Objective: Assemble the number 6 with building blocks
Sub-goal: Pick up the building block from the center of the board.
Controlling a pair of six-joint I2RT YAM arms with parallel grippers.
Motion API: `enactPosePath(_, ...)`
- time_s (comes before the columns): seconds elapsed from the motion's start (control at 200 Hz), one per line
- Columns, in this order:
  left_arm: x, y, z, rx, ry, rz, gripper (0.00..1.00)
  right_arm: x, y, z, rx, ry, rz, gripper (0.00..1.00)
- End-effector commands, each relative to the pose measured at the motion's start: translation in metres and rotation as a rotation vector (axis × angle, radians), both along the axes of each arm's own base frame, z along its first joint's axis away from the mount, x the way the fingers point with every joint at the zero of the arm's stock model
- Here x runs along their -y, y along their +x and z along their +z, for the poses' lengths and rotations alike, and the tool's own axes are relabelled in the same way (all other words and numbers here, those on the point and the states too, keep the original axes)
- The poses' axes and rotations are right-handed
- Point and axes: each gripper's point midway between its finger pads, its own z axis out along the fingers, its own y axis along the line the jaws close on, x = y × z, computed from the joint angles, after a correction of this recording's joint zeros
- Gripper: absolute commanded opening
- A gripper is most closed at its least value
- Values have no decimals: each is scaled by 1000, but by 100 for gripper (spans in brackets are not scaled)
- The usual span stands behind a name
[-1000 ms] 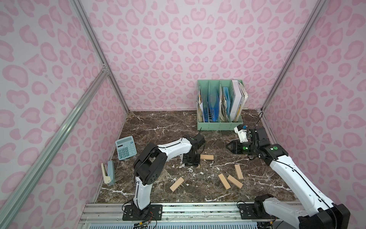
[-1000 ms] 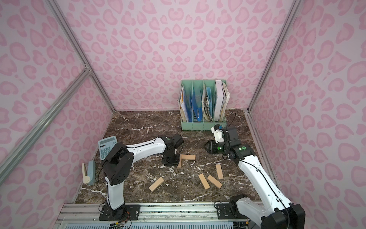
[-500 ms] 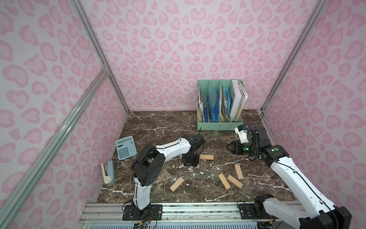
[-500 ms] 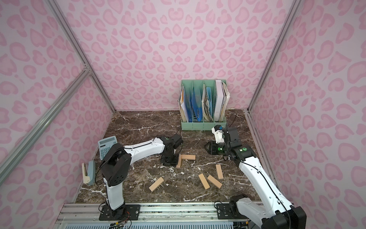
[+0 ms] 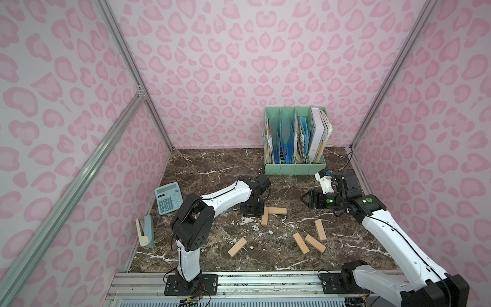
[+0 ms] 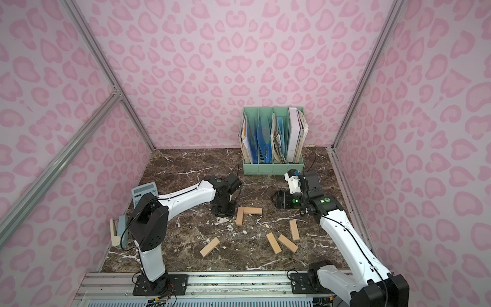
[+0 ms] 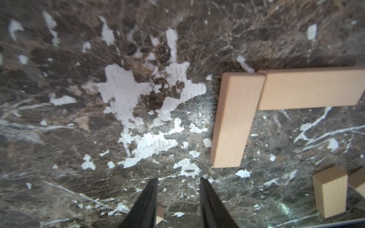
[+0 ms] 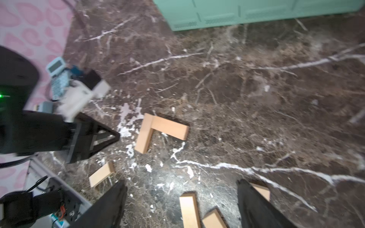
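Now: right jaws spread

We see two building blocks point(image 5: 277, 210) touching as an L mid tabletop point(image 5: 212, 164), four loose planks point(image 5: 301, 243) toward its front edge. Beside the L the left gripper point(image 7: 178, 179) sits narrowly parted, empty. The right gripper point(image 8: 181, 182) just spread wide, empty; we judge a pickup next.

1. Number 6 point(image 5: 267, 211), incomplete: crosswise plank point(image 5: 277, 210) and lengthwise plank point(image 5: 265, 219), pale tan wood, lie flat mid-table and touch at a right angle.
2. Right plank point(image 5: 320, 230): flat, alone, running near-far.
3. Angled planks point(image 5: 300, 243): two, near right, just beside each other.
4. Left plank point(image 5: 237, 247): flat, diagonal, nearer, well apart.
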Motion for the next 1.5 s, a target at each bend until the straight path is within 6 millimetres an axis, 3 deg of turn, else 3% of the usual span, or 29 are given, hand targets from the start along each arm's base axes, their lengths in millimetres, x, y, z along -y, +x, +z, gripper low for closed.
enactPosePath(0.0, -17, 7, 18, 49, -3, 28, 41, 35, -14, -40, -163, -187, -50, 90)
enactPosePath(0.075, -31, 11, 27, 79, -32, 66, 41, 48, -19, -58, -200, -254, -79, 87)
enactPosePath(0.245, -51, 14, 41, 122, -57, 90, 42, 45, -19, -72, -225, -216, -90, 82)
enactPosePath(0.34, -52, 15, 46, 138, -65, 80, 42, 43, -38, -89, -374, -221, -105, 80)
enactPosePath(0.435, -56, 16, 49, 160, -76, 83, 42, 40, -51, -97, -389, -220, -158, 78)
enactPosePath(0.565, -56, 17, 50, 175, -119, 95, 42, 54, -63, -118, -429, -275, -255, 76)
enactPosePath(0.88, -52, 14, 46, 162, -157, 59, 41, 64, -59, -144, -435, -335, -319, 73)
enactPosePath(1.045, -55, 11, 47, 159, -150, 44, 41, 54, -63, -162, -459, -345, -297, 56)
enactPosePath(1.15, -58, 11, 47, 161, -145, 44, 41, 44, -61, -168, -456, -339, -279, 22)
enactPosePath(1.215, -59, 11, 47, 160, -148, 44, 41, 35, -58, -169, -451, -331, -263, 11)
enactPosePath(1.495, -61, 10, 43, 162, -150, 48, 40, -35, -38, -152, -401, -270, -150, 8)
